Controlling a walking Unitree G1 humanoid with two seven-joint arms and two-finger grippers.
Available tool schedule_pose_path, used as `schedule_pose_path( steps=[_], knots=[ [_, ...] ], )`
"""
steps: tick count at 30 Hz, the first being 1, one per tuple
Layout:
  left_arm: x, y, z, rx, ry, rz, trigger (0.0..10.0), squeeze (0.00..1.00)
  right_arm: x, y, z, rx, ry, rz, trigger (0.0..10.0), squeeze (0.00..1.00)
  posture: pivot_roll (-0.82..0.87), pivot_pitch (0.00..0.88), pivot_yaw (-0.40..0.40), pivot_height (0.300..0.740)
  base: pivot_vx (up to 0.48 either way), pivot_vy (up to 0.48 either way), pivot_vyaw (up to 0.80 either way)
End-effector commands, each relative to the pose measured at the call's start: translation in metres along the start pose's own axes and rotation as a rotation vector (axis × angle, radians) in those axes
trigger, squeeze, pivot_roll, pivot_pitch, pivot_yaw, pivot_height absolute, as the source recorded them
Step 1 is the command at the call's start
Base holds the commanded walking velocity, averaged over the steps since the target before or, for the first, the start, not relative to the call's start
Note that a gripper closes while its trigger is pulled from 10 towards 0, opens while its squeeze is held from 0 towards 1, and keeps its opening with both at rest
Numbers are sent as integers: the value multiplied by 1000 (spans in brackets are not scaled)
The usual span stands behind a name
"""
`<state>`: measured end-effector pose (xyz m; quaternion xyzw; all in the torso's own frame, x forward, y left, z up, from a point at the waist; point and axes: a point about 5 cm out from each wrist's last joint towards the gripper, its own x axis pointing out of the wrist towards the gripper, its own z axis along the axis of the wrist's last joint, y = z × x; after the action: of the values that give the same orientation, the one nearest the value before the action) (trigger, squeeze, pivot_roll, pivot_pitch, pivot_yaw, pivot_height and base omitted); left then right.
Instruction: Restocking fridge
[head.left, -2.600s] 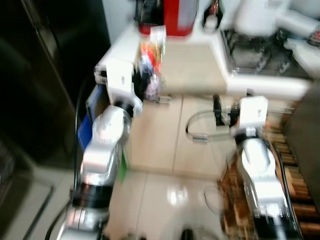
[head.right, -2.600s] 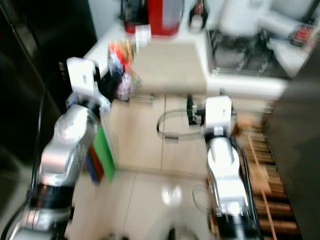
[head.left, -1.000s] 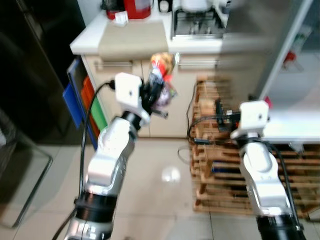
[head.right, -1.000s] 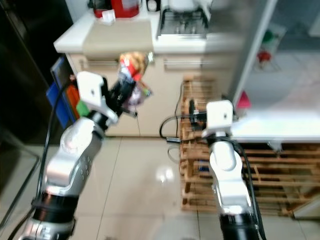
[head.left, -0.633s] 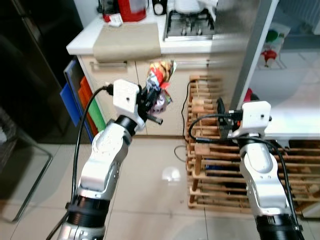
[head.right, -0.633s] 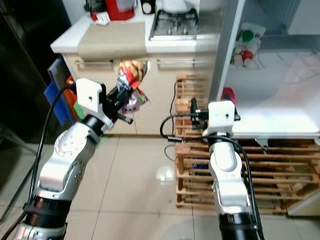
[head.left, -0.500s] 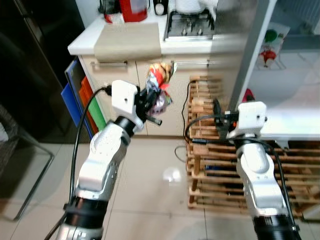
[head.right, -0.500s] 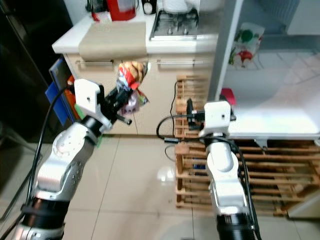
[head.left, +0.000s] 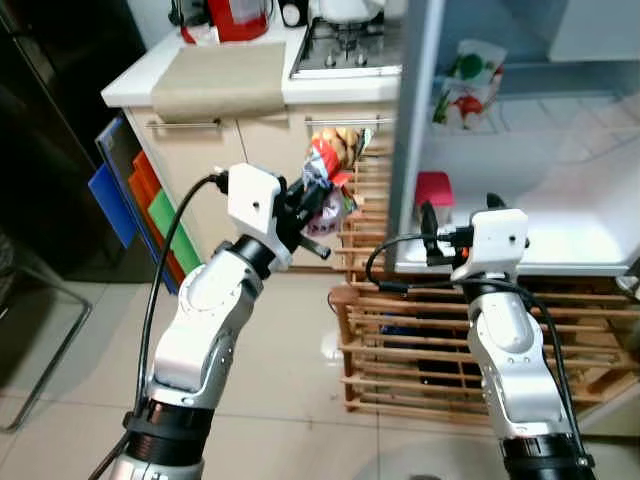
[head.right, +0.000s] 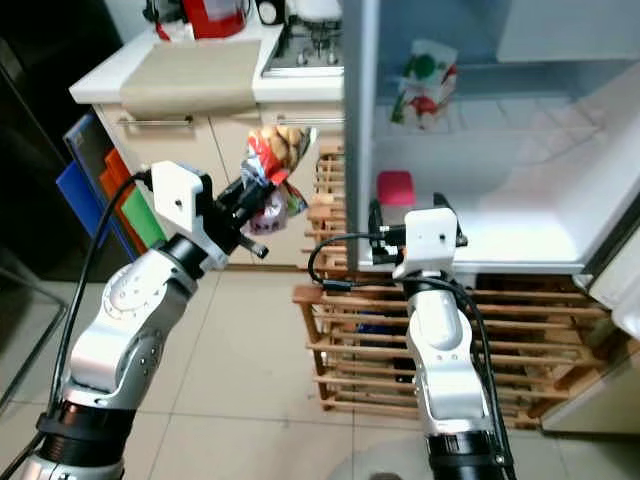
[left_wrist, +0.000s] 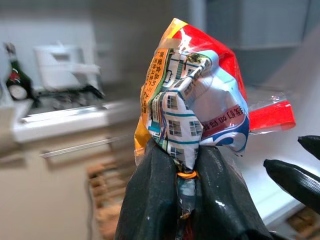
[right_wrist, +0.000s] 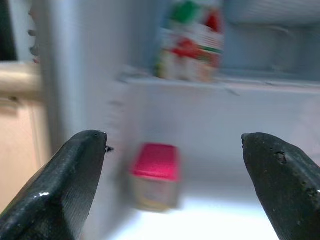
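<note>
Two grippers: left gripper (head.left: 312, 205) fingers clenched on snack bag (head.left: 331, 170) neck for carrying; right gripper (head.right: 372, 228) fingers released toward fridge (head.right: 520, 215) at two o'clock.

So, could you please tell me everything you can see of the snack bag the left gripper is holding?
The snack bag is a crinkled, glossy packet printed in red, orange, white and blue, with small text and a clear, red-edged flap at one side. Its neck is bunched and tied with an orange band. The left gripper is shut on that neck, holding the bag upright in the air, in front of the cabinets and beside the open fridge. Nothing else touches it.
</note>
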<state>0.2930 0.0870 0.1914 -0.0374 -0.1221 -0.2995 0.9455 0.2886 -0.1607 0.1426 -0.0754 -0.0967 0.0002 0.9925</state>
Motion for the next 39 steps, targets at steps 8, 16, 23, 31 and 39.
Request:
schedule_pose_path(
  steps=[8,16,23,31,39],
  knots=[
    [10,3,7,-18,-36,-6,10000,0,1,0,4,33,-10,18,10000,0,-169,0,116,740,0,-195,-177],
    [19,11,3,-9,4,42,10000,0,1,-1,4,18,-5,22,10000,0,-180,0,118,740,0,0,-655],
    [29,12,5,-12,7,67,10000,0,-2,-4,3,1,0,24,10000,0,-185,0,121,740,0,0,-184],
    [41,23,-16,-28,110,143,10000,0,-16,0,2,27,25,134,10000,0,-188,0,109,740,0,0,0],
    [65,17,-46,-72,229,97,10000,0,-45,-2,-12,36,132,219,10000,0,-227,2,111,740,0,0,0]
  ],
)
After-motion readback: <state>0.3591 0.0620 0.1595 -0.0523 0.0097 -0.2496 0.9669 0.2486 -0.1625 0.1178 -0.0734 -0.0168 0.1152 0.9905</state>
